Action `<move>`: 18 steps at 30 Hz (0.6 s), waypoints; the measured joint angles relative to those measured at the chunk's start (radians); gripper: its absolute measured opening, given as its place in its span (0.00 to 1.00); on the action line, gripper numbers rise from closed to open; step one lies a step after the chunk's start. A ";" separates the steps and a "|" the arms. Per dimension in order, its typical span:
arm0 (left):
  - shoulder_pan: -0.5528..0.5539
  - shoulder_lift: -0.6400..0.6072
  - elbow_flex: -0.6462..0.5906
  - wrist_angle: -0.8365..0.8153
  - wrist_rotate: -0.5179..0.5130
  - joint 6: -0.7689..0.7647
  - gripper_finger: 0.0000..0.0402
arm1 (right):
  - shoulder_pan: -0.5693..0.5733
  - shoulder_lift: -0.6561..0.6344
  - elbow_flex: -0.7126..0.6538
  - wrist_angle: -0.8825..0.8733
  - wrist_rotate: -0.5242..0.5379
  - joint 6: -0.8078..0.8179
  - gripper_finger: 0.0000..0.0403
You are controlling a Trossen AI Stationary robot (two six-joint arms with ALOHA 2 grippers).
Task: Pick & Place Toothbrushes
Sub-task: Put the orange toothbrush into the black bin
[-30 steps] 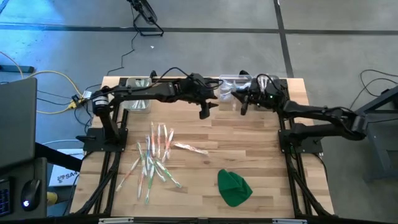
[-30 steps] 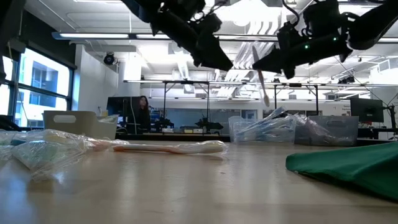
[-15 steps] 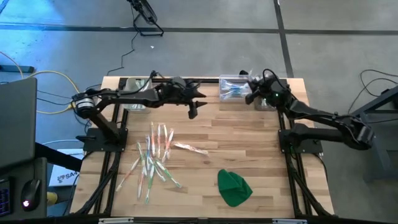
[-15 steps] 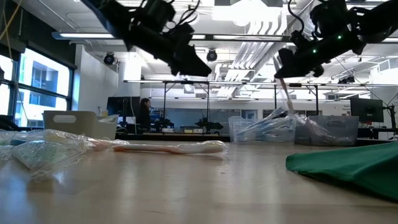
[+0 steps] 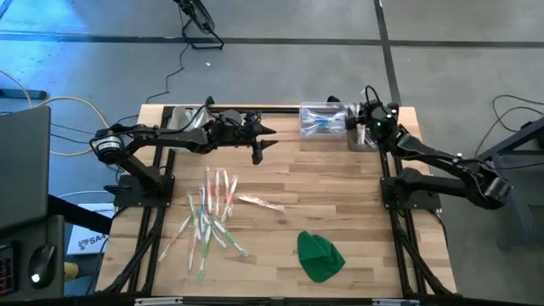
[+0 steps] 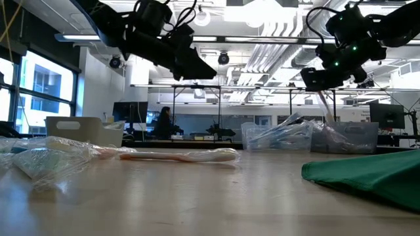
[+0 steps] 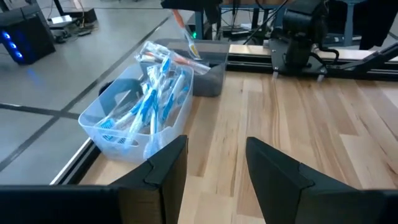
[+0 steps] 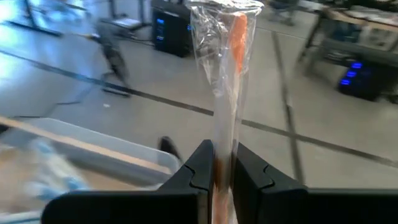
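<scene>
The right claw [image 8: 216, 167] is clamped on one orange-accented toothbrush [image 8: 225, 74], a thin stick sealed in crinkly clear wrap that stands up between the two dark fingers. In the high view this right claw [image 5: 364, 119] hangs over the clear bins at about 1 o'clock on the wooden plank surface [image 5: 340, 195]. Half a second ago it was slightly nearer the middle bin; it has since shifted outward toward the corner bin [image 5: 364, 138].

The left claw [image 7: 214, 158] has its fingers apart and holds nothing. It hovers at about 12 o'clock [image 5: 259, 151] and has drawn back toward its own side since the earlier frame.

The blue-toothbrush bin [image 7: 134, 121], a translucent rounded-corner tub, holds a bundle of blue-accented wrapped brushes. A loose pile of toothbrushes [image 5: 211, 217], more than ten, lies scattered at about 8 o'clock. One soft green cloth [image 5: 320, 255] sits crumpled at 5 o'clock.
</scene>
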 joint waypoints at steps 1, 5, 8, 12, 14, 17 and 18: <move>0.000 0.000 0.000 0.001 0.000 0.000 0.40 | 0.000 0.005 0.000 -0.005 0.031 0.000 0.05; 0.000 0.000 0.000 0.004 0.000 0.000 0.40 | 0.001 0.026 0.000 -0.010 0.088 0.016 0.05; 0.000 0.000 0.000 0.009 0.000 0.000 0.40 | 0.002 0.054 0.000 -0.026 0.099 0.077 0.05; 0.000 0.000 0.000 0.023 0.000 -0.003 0.40 | 0.002 0.100 0.000 -0.041 0.115 0.138 0.05; 0.000 0.000 0.000 0.033 0.000 -0.003 0.40 | 0.003 0.123 0.000 -0.042 0.133 0.157 0.05; 0.000 0.000 0.000 0.030 -0.001 -0.003 0.40 | 0.009 0.155 0.000 -0.054 0.146 0.194 0.05; 0.000 0.000 0.000 0.030 -0.001 -0.003 0.40 | 0.013 0.164 0.000 -0.061 0.147 0.206 0.05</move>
